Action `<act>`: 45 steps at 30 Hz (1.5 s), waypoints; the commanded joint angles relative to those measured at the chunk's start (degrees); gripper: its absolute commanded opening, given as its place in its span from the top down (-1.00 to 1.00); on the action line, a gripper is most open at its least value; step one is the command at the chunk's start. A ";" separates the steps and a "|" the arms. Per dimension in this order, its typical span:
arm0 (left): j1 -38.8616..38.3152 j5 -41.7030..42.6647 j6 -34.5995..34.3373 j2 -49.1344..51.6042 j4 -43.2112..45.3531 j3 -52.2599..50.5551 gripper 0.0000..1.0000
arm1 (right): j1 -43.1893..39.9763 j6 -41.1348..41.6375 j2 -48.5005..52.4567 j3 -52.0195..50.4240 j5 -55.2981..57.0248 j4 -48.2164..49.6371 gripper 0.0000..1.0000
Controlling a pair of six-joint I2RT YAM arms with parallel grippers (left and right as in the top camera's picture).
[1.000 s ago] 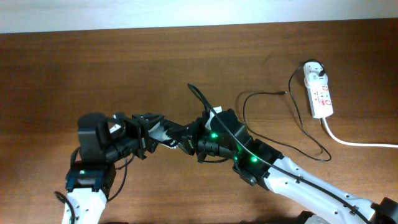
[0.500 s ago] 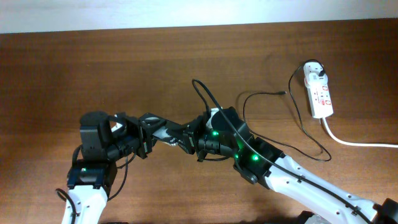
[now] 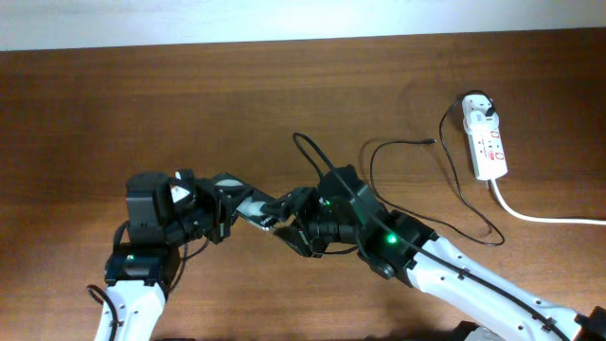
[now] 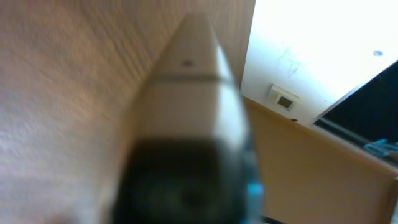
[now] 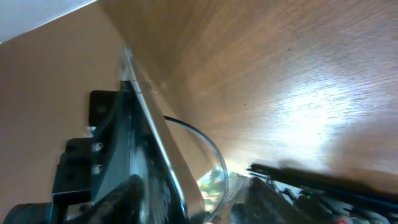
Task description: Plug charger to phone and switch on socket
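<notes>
Phone (image 3: 248,203), position on record? — AUDITOR

Overhead view: roughly 8 o'clock from the centre of the table (image 3: 142,95), between the ends of the two arms. On the right wrist view the phone (image 5: 148,121) shows edge-on and tilted against the wood. — INSPECTOR

Left gripper (image 3: 227,204)? — AUDITOR

At 9 o'clock of the phone, closed onto that end of it. The right wrist view shows its dark body pressed against the phone's far face. Its own camera is blurred by something close to the lens and confirms nothing. — INSPECTOR

Right gripper (image 3: 286,220)? — AUDITOR

At 4 o'clock of the phone, touching or just beside that end. Its fingers are blurred dark shapes low in its own view. They stand about half open and grip nothing. — INSPECTOR

Charger (image 3: 370,169)? — AUDITOR

Thin black cable in loose loops on the table, well apart from the phone. Its small tip (image 3: 434,142) rests free on the wood, near the socket (image 3: 488,142) at its 9 o'clock. The other end runs to a white adapter (image 3: 478,102) seated at the socket's 12 o'clock end. — INSPECTOR

Socket itself? — AUDITOR

Near the table's 3 o'clock edge, lying lengthwise 12 to 6, red marks on its face. A thick white cord (image 3: 544,218) leaves its 6 o'clock end toward 4 o'clock. Switch position too small to read. — INSPECTOR
</notes>
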 commanded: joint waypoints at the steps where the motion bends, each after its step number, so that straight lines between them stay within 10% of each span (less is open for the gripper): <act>1: 0.46 -2.34 21.07 -0.17 0.09 1.49 1.00 | -2.58 -8.72 0.37 -1.09 -0.17 -1.33 -0.27; 7: 0.42 -9.64 39.69 0.55 -21.07 1.49 1.00 | -7.67 -30.88 0.37 -1.09 18.88 -21.55 -0.93; 12: 0.37 2.25 44.57 2.97 -22.99 1.49 1.00 | -7.69 -38.51 0.37 -1.09 36.15 -27.47 -0.97; 20: -11.41 10.54 37.86 19.89 3.02 1.49 1.00 | -21.33 -47.63 0.61 15.61 35.01 -44.19 -0.98; 29: -13.11 10.51 37.64 25.97 4.90 1.49 1.00 | -36.39 -55.52 36.48 44.19 36.00 -46.73 -0.86; 39: -13.09 10.32 37.64 25.97 4.90 1.49 1.00 | -36.39 -55.49 49.24 43.91 32.57 -37.46 -0.14; 45: -13.09 10.29 37.64 25.97 4.90 1.49 1.00 | -35.58 -64.76 49.86 43.91 22.60 -38.29 0.83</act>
